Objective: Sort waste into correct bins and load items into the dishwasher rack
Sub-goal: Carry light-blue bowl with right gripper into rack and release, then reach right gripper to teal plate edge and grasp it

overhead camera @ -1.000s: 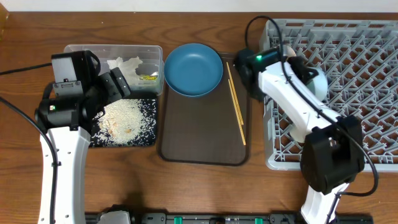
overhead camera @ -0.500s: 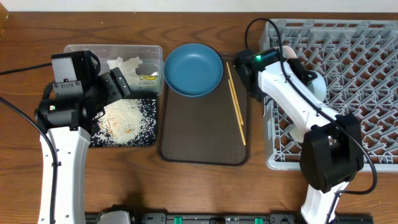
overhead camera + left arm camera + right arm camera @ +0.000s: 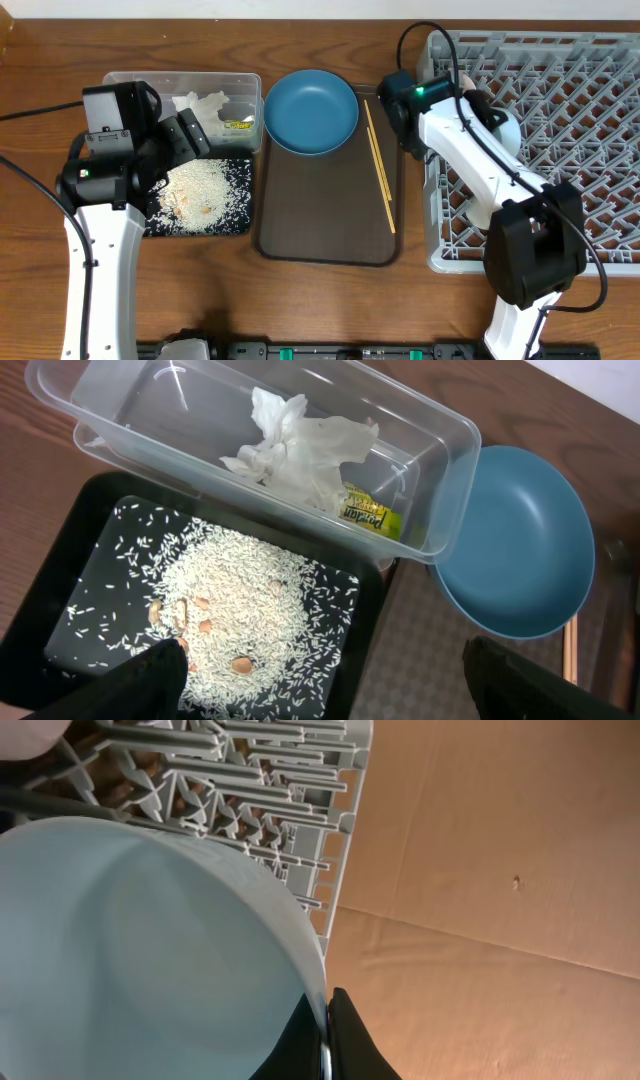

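Note:
My right gripper (image 3: 327, 1040) is shut on the rim of the small light blue bowl (image 3: 140, 960) and holds it at the left part of the grey dishwasher rack (image 3: 270, 780). From overhead the bowl (image 3: 506, 131) sits over the rack (image 3: 570, 90). My left gripper (image 3: 325, 685) is open and empty above the black tray (image 3: 90, 560) of rice grains (image 3: 240, 610). The clear tub (image 3: 440, 470) holds white tissue (image 3: 300, 445) and the yellow wrapper (image 3: 365, 518). The dark blue plate (image 3: 311, 111) and chopsticks (image 3: 380, 165) lie on the brown tray.
The brown serving tray (image 3: 320, 210) lies between the bins and the rack. A few brownish bits lie among the rice. A pale rounded object (image 3: 25, 735) sits in the rack just beyond the bowl. Black cables arch over the rack's left corner.
My right arm has barely moved, with the light blue bowl still held at the rack. The left arm has not moved.

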